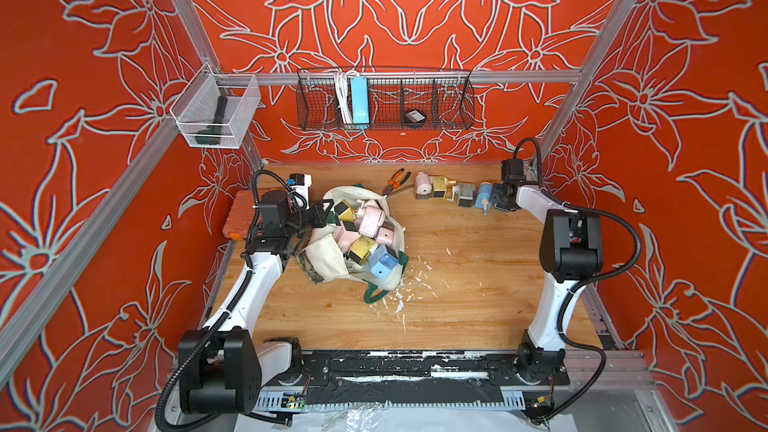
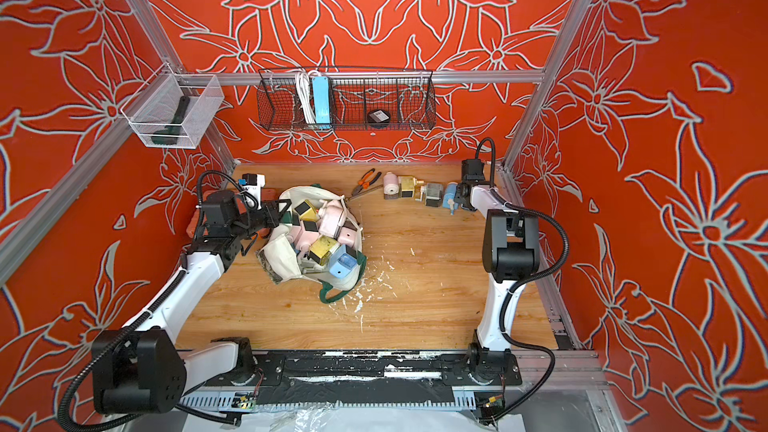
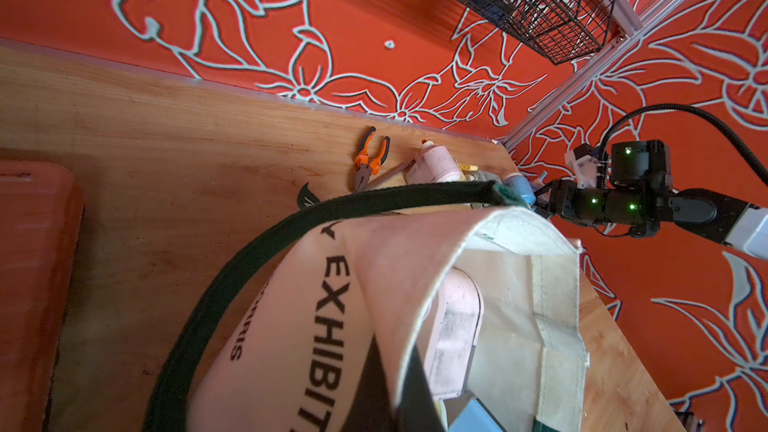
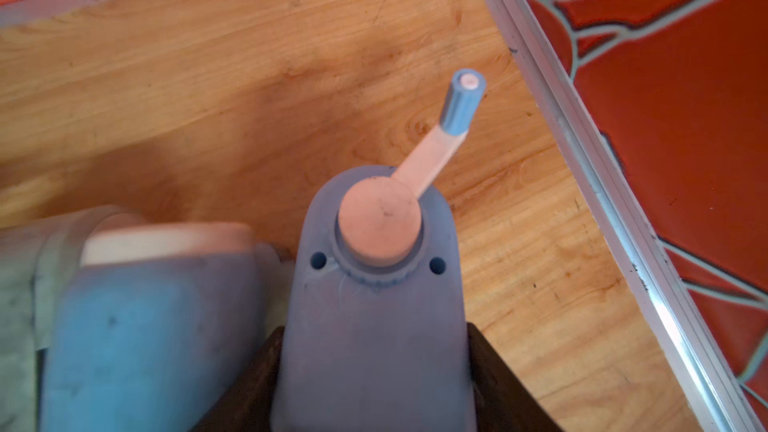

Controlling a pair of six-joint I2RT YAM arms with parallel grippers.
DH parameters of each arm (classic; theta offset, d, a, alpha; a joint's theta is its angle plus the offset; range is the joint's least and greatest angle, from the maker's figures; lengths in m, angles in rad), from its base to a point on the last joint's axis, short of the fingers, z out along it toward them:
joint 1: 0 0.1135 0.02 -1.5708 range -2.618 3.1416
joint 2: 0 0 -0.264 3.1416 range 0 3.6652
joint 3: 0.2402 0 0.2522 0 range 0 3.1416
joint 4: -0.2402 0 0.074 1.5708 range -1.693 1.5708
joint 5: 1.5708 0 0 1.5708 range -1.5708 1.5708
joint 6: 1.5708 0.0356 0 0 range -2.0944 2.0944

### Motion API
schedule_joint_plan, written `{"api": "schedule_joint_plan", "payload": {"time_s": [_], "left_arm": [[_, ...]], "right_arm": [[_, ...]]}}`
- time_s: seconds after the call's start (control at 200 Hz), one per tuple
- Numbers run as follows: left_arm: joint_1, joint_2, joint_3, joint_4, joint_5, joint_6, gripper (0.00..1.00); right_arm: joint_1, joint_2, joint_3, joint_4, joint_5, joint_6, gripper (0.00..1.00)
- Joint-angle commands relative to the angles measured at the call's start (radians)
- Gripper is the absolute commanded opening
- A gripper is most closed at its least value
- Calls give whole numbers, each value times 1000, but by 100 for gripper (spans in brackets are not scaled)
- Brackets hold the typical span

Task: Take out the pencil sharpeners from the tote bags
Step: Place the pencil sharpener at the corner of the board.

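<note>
The cream tote bag (image 1: 328, 257) (image 2: 282, 257) lies slumped left of the table's middle, its mouth open. Several pencil sharpeners fill it, among them pink (image 1: 370, 218), yellow (image 1: 360, 249) and blue (image 1: 384, 264). My left gripper (image 1: 326, 211) (image 3: 388, 392) is shut on the bag's rim, cream cloth between its jaws. More sharpeners stand in a row at the back, pink (image 1: 424, 184), yellow (image 1: 438, 188), grey (image 1: 465, 195) and blue (image 1: 483, 196). At that row's right end my right gripper (image 1: 496, 198) (image 4: 374, 371) is shut on a blue sharpener (image 4: 374, 305), crank pointing away.
Orange-handled pliers (image 1: 397, 180) lie at the back beside the bag. An orange tool case (image 1: 237, 214) sits under my left arm. A black wire basket (image 1: 384, 99) and a white mesh basket (image 1: 214, 112) hang on the frame. White flakes (image 1: 415, 280) litter the wood.
</note>
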Motion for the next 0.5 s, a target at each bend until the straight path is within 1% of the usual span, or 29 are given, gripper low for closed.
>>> {"api": "schedule_joint_plan", "payload": {"time_s": [0.0,0.1,0.28,0.495], "left_arm": [[-4,-20,18,-14,5,-1,0],[-5,-19,17,-14,4,-2,0],[-6,-20,16,-14,3,0,0],[-8,-20,16,-14,4,-2,0]], "right_arm": [[-4,34,28,-3,-10,-5,42],[-4,43,21,0,-17,1,45],[-5,21,3,-7,-8,20,62],[-4,-35,-5,-23,-18,51,69]]}}
